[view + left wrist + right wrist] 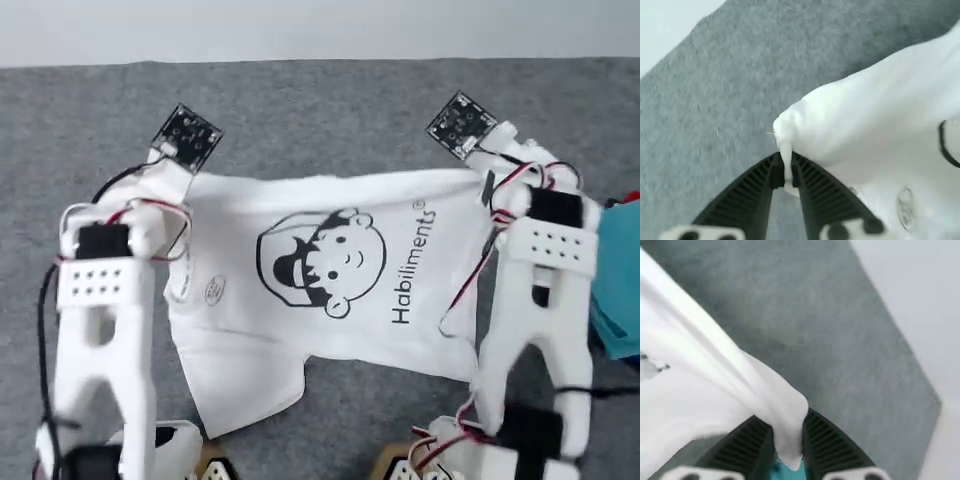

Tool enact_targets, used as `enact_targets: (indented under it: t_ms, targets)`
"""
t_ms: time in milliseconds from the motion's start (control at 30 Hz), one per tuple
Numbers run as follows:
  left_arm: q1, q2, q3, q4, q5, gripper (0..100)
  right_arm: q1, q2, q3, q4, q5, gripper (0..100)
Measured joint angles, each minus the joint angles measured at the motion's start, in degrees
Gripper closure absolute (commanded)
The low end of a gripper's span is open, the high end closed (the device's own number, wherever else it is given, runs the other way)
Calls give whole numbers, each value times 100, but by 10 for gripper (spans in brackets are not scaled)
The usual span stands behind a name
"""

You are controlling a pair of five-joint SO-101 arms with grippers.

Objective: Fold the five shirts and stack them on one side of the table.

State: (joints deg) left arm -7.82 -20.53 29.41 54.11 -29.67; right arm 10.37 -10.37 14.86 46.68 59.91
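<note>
A white shirt with a black cartoon face print is stretched over the grey table between the two arms. My left gripper is shut on a bunched corner of the white shirt, at the shirt's left far corner in the high view. My right gripper is shut on a fold of the same shirt, at its right far corner. Both held corners are lifted off the cloth. One sleeve hangs toward the front edge.
A teal garment lies at the table's right edge, beside the right arm; a bit of teal shows under the right fingers. Grey tablecloth stretches bare behind the shirt up to the pale wall.
</note>
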Motion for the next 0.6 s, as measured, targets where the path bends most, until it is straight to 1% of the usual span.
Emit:
enact_targets:
  t_ms: [133,200,333,400,500,600]
  targets:
    - [9,888,0,-1002,9,997,-9,730,0,-1275,26,988]
    - [79,1257,0,-1292,9,997,-53,1116,9,-1987,105,988]
    - [246,1688,0,-1468,9,997,-229,1873,9,-3279,501,988]
    - [325,1749,0,-1486,9,997,-352,2259,0,-3745,633,988]
    - [396,1793,-9,-1503,9,997,-501,2875,-325,-4158,677,988]
    - [431,1802,-9,-1503,9,997,-624,3446,-1020,-4281,703,988]
